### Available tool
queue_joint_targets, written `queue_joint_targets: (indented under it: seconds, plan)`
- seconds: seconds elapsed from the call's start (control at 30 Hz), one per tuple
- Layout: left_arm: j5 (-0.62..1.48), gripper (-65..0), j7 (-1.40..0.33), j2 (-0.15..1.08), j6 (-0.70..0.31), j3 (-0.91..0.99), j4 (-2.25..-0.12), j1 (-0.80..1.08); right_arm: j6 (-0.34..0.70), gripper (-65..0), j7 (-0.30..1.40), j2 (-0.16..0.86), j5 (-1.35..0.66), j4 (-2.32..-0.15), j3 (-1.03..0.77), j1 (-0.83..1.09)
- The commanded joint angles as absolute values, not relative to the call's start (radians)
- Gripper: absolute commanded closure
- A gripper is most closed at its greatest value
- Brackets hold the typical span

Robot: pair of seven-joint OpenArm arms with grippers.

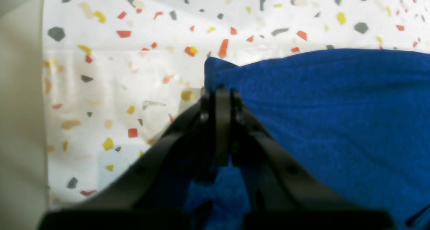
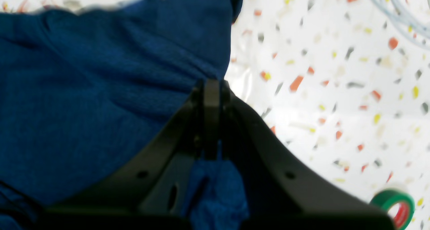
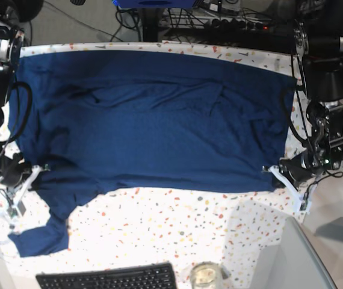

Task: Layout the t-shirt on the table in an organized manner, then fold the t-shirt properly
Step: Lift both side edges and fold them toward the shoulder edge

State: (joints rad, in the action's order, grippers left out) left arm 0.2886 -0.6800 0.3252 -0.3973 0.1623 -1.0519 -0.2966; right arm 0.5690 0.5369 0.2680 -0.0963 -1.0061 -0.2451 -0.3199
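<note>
The dark navy t-shirt (image 3: 153, 120) lies spread wide across the speckled table (image 3: 177, 217), with creases near its middle. One sleeve (image 3: 39, 238) trails toward the front left. My left gripper (image 1: 220, 92) is shut on the t-shirt (image 1: 329, 115) at a corner of its edge; in the base view this left gripper (image 3: 272, 173) sits at the shirt's right front corner. My right gripper (image 2: 211, 83) is shut on the t-shirt's (image 2: 84, 99) edge, and in the base view this right gripper (image 3: 39, 169) is at the left front, beside the sleeve.
A black keyboard (image 3: 108, 278) and a glass jar (image 3: 204, 276) sit at the front edge. A grey panel (image 3: 286, 253) stands at the front right. A green tape roll (image 2: 393, 208) lies close to the right gripper, with pale cables (image 2: 396, 14) farther off.
</note>
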Motion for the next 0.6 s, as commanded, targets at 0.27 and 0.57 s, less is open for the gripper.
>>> queue_joint_targets:
  seconds: [0.27, 0.57]
  plan:
    - [0.295, 0.0, -0.668, 0.340, -0.401, 0.176, -1.125, -0.223, 0.593, -0.6, 0.518, 0.282, -0.110, -1.026, -0.248, -0.297]
    - [0.302, 0.0, -0.671, 0.340, -0.401, 0.177, -1.127, -0.206, 0.661, -0.6, 0.622, 0.282, -0.108, -1.161, -0.251, -0.216]
